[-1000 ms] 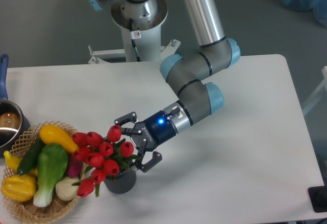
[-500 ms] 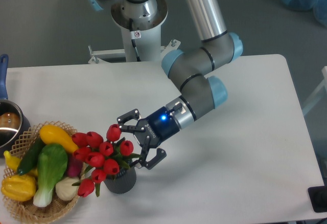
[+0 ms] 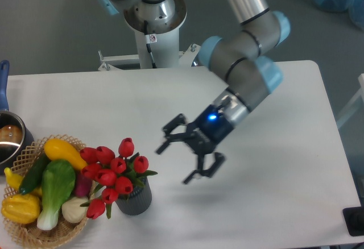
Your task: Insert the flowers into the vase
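Observation:
The flowers [image 3: 112,172], a bunch of red tulip buds with green leaves, stand in the vase [image 3: 134,199], a small dark grey ribbed cylinder near the table's front left. The bunch leans left, toward the basket. My gripper [image 3: 182,153] is open and empty, to the right of the flowers and above the table, clearly apart from them. Its fingers [image 3: 170,128] are spread wide.
A wicker basket [image 3: 29,226] of toy vegetables sits at the front left, touching the flower bunch. A shiny metal pot [image 3: 9,141] with a blue handle is at the left edge. The robot base [image 3: 153,16] stands behind the table.
My gripper has moved away from the flowers and pulled back up and to the right. The flowers stay standing in the vase.

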Motion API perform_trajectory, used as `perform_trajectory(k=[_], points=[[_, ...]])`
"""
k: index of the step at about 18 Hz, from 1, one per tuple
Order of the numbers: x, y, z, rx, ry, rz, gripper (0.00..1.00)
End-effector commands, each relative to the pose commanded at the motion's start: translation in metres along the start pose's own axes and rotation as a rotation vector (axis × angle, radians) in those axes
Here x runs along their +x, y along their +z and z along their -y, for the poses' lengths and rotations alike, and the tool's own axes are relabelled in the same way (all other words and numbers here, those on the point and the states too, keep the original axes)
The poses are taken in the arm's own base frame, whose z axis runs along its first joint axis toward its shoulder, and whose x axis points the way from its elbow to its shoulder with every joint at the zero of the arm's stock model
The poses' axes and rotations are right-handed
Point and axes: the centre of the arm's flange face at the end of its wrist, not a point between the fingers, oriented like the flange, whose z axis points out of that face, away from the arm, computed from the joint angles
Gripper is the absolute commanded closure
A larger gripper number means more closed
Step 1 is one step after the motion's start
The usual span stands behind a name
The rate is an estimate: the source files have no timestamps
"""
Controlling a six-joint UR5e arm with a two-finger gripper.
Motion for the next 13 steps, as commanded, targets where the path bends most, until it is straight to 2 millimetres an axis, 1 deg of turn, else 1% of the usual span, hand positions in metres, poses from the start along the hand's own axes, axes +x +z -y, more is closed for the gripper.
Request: perform_trajectory(k=[2, 4, 6, 8, 10, 11, 13], points=[[-0.006, -0.020, 0.002, -0.079, 0.010, 0.046, 0.00], [-0.018, -0.039, 0.010, -0.126, 0.027, 0.090, 0.00], [-0.024, -0.062, 0.020, -0.229, 0.034, 0.149, 0.00], [-0.022, -0.090, 0.024, -0.376, 0.019, 0.215, 0.00], [-0.018, -0.119, 0.021, -0.505, 0.013, 0.269, 0.00], [-0.016, -0.129, 0.026, -0.543, 0.019, 0.280, 0.00], [-0.010, -0.141, 0.037, -0.603, 0.030, 0.265, 0.00]])
